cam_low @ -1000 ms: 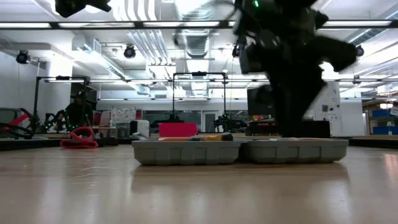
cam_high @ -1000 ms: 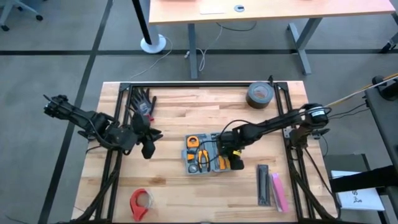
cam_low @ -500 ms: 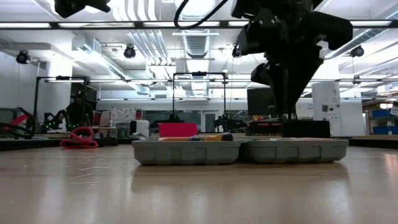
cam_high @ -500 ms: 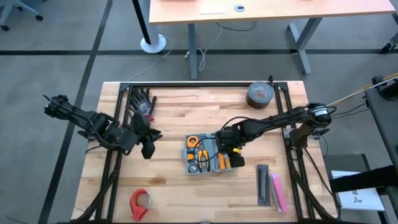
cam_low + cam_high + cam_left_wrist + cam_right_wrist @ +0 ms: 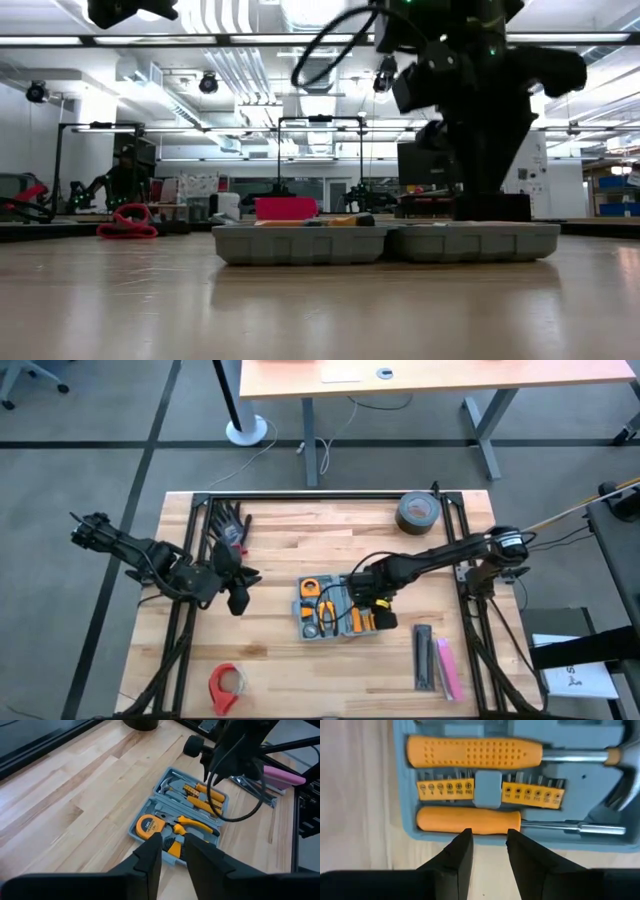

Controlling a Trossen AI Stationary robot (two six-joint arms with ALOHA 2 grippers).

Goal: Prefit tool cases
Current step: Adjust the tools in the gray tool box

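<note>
**Q:** Where is the case?

**A:** The open case [image 5: 333,610] lies flat just below centre of the high view, on the wooden table [image 5: 300,535]. An orange tape measure [image 5: 311,587] sits at its upper left, with pliers [image 5: 192,825] and other orange-handled tools in the tray.

**Q:** And the right gripper?

**A:** The right gripper [image 5: 372,600] hangs over the case's right-hand half, arm stretching in from the frame's right. Its wrist view shows the fingers [image 5: 460,855] slightly parted with nothing between them, poised above the lower of two orange-handled tools [image 5: 470,820] near the case's edge. Rows of bits [image 5: 445,786] lie between the two handles.

**Q:** The left one?

**A:** The left gripper [image 5: 236,595] waits at centre left, well apart from the case, its fingers [image 5: 150,857] a narrow gap apart and empty.

**Q:** Anything else on the table?

**A:** A grey tape roll [image 5: 418,512] at upper right, a red one [image 5: 226,684] at lower left, and black and pink bars [image 5: 436,658] at lower right.
</note>
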